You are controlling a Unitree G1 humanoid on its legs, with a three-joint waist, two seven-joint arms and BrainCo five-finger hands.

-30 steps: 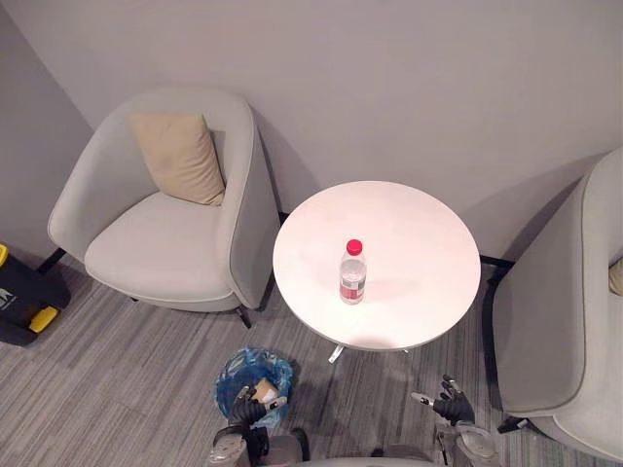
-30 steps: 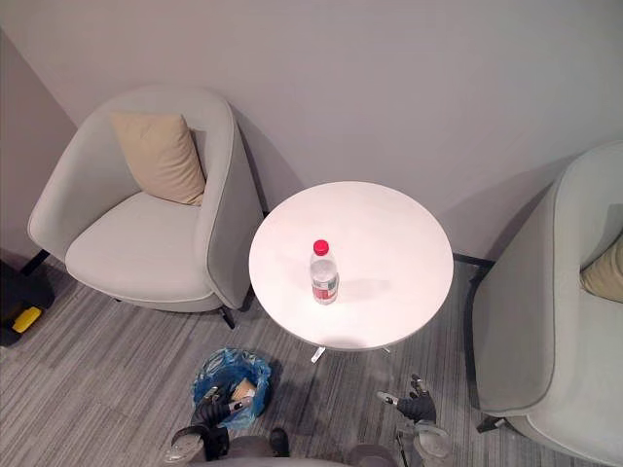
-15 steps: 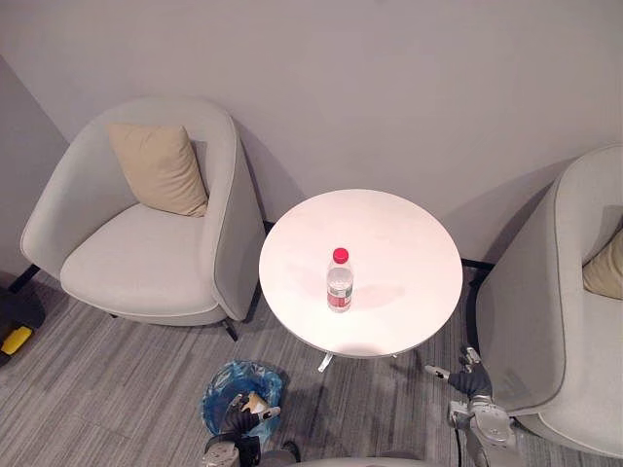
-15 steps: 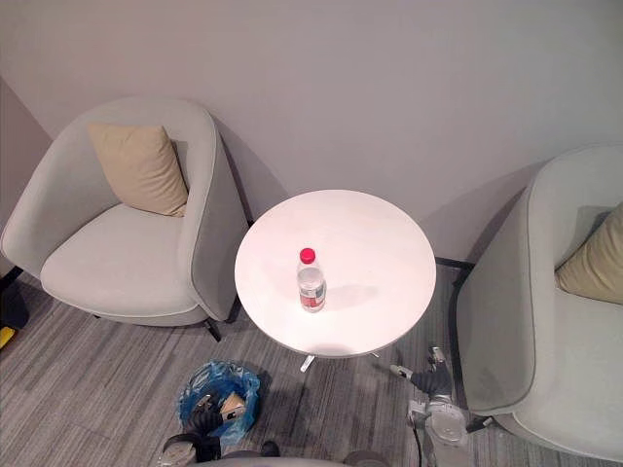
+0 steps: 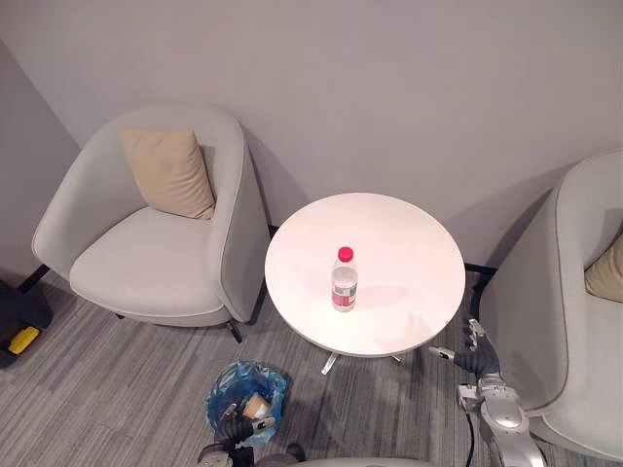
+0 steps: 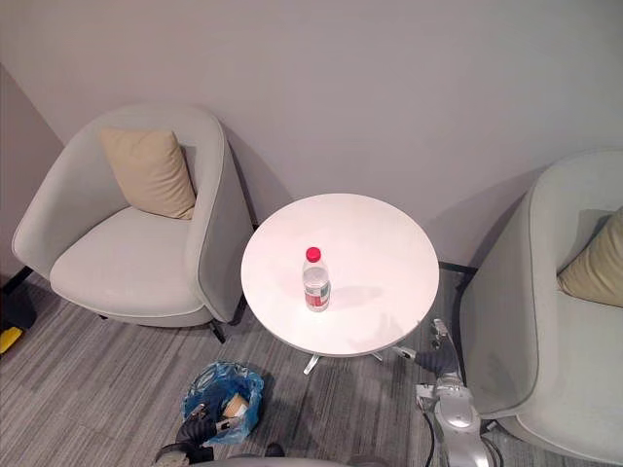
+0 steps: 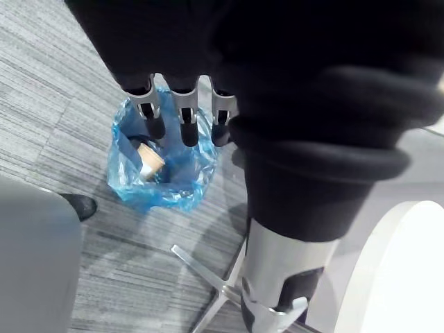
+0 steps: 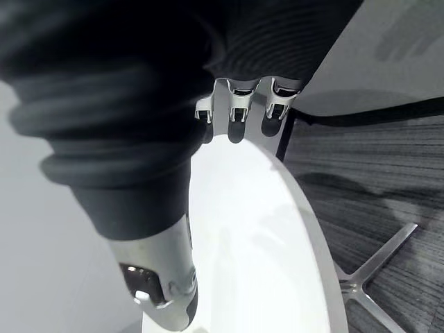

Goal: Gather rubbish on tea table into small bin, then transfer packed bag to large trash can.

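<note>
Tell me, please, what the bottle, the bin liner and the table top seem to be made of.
Bottle: probably clear plastic, with a see-through body, a red cap and a printed label band.
Bin liner: thin blue plastic film, crinkled and translucent.
Table top: smooth white with a faint sheen. It could be laminate or painted board; I cannot tell which.

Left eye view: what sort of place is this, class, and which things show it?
Probably an office lounge or waiting corner: a cushioned grey armchair and a second armchair flank a small round white table on grey carpet, with a blue-lined small bin beside it.
</note>
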